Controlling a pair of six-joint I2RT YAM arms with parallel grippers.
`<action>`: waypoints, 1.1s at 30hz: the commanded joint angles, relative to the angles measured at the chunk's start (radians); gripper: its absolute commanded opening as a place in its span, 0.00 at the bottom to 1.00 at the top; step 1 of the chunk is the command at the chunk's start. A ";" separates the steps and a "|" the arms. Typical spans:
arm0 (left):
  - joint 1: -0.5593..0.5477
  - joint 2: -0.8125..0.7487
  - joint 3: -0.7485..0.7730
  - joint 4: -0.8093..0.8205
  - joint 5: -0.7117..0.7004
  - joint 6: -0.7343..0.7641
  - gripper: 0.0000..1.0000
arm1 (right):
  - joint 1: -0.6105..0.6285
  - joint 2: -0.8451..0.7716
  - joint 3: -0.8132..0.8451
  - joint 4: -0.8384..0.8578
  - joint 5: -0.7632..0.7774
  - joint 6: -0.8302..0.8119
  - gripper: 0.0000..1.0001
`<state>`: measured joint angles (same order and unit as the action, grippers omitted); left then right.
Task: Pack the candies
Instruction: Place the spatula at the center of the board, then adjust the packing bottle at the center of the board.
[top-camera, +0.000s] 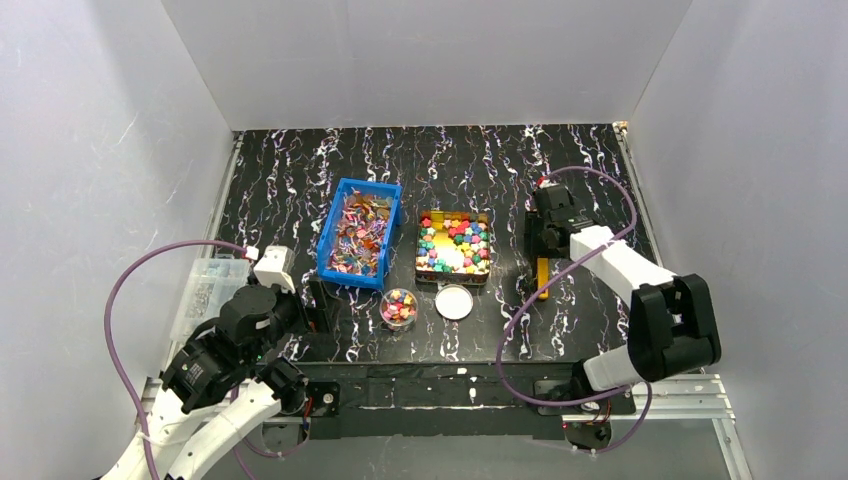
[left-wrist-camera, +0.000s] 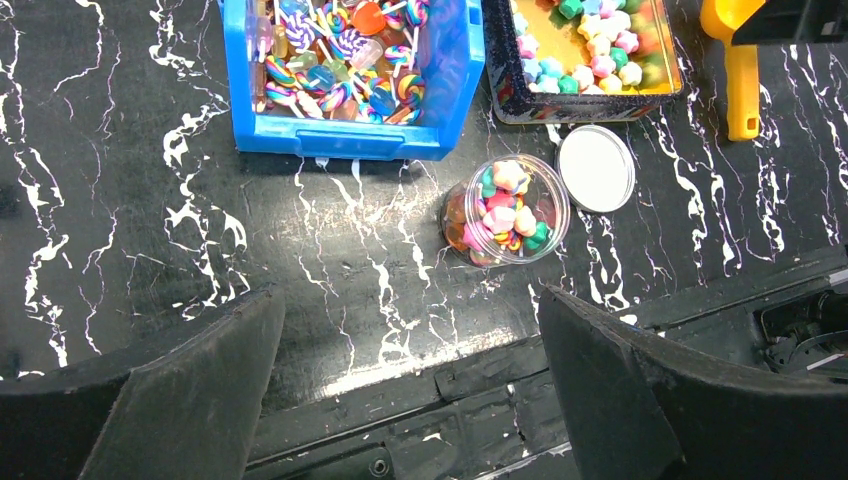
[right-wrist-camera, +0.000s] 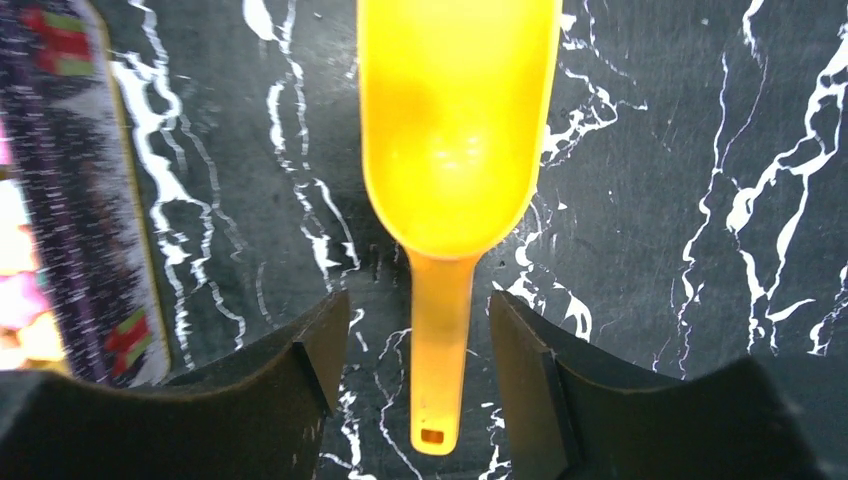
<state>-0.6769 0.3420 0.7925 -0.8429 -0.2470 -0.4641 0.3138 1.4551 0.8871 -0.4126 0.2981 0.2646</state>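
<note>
From above, white walls (top-camera: 430, 60) close the table (top-camera: 280, 190) at the back and on both sides. Bare top lies behind the containers, left of the bin, and in front of the jar and lid. The bin (top-camera: 352, 280) holds swirled candies (top-camera: 362, 230), many on sticks. Just to its right the tin (top-camera: 452, 277) holds chunky ones with a bare yellow patch in their midst. The jar (top-camera: 399, 308), near both front edges, is full of chunky ones, and the lid (top-camera: 454, 301) lies flat just beside it. A clear box (top-camera: 208, 290) sits at the table's left edge, its contents too small to tell. The left gripper (top-camera: 318, 300) hangs left of the jar, and the right gripper (top-camera: 545, 240) is over the scoop (top-camera: 542, 278), right of the tin. The left wrist view shows the left gripper (left-wrist-camera: 408, 300) with jaws wide apart and nothing between them, over open table. Ahead stand the jar (left-wrist-camera: 505, 210), uncapped and upright, the lid (left-wrist-camera: 595, 167) close to its right, the bin (left-wrist-camera: 350, 140), the tin (left-wrist-camera: 600, 100) and the scoop (left-wrist-camera: 738, 90). The right wrist view shows the scoop (right-wrist-camera: 455, 130) lying empty on the table, bowl up. The right gripper (right-wrist-camera: 418, 310) straddles its handle with jaws parted and a gap on each side. The tin's wall (right-wrist-camera: 90, 200) runs along the left edge, well apart from the scoop.
</note>
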 joint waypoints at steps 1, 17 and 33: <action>0.002 0.013 0.001 -0.008 -0.008 0.007 0.98 | -0.001 -0.086 0.080 -0.077 -0.080 -0.007 0.63; 0.001 -0.007 -0.002 -0.004 0.002 0.011 0.98 | 0.439 -0.266 0.100 -0.099 -0.190 0.238 0.58; 0.002 -0.019 -0.004 -0.001 0.005 0.012 0.98 | 0.746 0.019 0.259 -0.077 -0.118 0.270 0.52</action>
<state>-0.6769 0.3344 0.7925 -0.8421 -0.2390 -0.4603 1.0256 1.4242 1.0779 -0.5095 0.1356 0.5270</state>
